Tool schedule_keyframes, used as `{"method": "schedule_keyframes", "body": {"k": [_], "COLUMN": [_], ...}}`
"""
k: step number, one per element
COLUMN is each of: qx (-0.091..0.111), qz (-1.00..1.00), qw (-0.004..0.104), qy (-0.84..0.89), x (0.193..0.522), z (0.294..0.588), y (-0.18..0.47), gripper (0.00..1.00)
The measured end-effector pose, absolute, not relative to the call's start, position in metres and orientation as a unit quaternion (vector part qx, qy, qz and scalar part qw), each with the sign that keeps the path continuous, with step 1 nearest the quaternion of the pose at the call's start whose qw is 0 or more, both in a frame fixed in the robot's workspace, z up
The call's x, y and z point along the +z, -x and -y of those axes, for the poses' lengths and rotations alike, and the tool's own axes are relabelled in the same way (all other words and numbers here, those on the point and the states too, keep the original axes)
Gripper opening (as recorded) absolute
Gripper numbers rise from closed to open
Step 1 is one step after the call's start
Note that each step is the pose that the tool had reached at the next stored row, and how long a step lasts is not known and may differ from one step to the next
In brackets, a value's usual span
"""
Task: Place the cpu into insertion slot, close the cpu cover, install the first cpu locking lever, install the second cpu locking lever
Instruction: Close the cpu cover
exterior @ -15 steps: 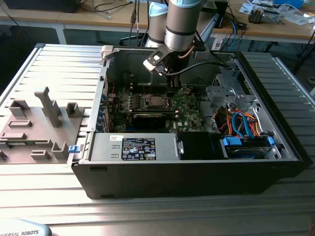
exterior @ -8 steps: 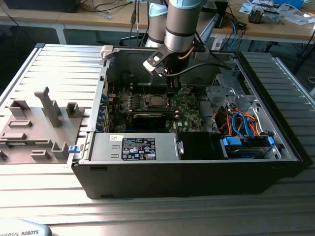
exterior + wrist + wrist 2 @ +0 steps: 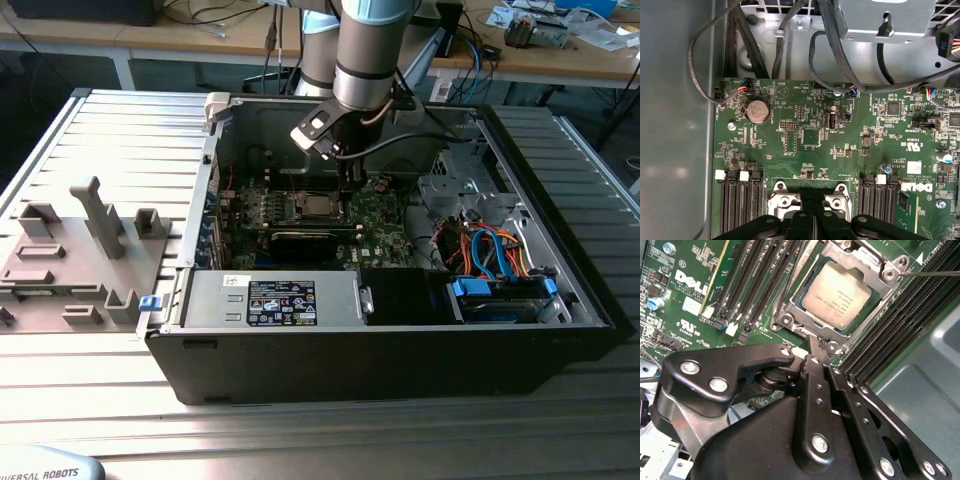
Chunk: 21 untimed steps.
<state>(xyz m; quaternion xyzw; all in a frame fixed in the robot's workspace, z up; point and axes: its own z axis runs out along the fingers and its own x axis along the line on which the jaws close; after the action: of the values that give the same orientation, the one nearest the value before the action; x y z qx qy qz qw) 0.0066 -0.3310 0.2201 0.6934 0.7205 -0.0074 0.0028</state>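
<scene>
Cpu (image 3: 842, 295) sits under its lowered cover (image 3: 862, 260); the tool (image 3: 821, 346), fingers pressed together and apparently empty, hovers at the cover's edge; locking seemingly remains.

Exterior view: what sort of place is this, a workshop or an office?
Probably a robotics lab or workshop: a robot arm reaches into an open computer case lying on a slatted metal table, with cluttered workbenches behind.

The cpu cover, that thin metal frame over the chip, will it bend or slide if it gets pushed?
The cpu cover looks like thin sheet metal with a big window, so it probably flexes a little under a push. It lies flat around the cpu, so it likely won't slide.
</scene>
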Motion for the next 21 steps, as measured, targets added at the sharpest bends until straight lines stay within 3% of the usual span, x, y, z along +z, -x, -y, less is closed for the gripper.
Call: {"method": "schedule_keyframes", "body": {"k": [21], "qx": [-0.007], "qz": [-0.721], "qw": [0.003], "qy": [-0.693], "x": [0.219], "z": [0.331], "y": [0.016], "gripper": [0.11]}}
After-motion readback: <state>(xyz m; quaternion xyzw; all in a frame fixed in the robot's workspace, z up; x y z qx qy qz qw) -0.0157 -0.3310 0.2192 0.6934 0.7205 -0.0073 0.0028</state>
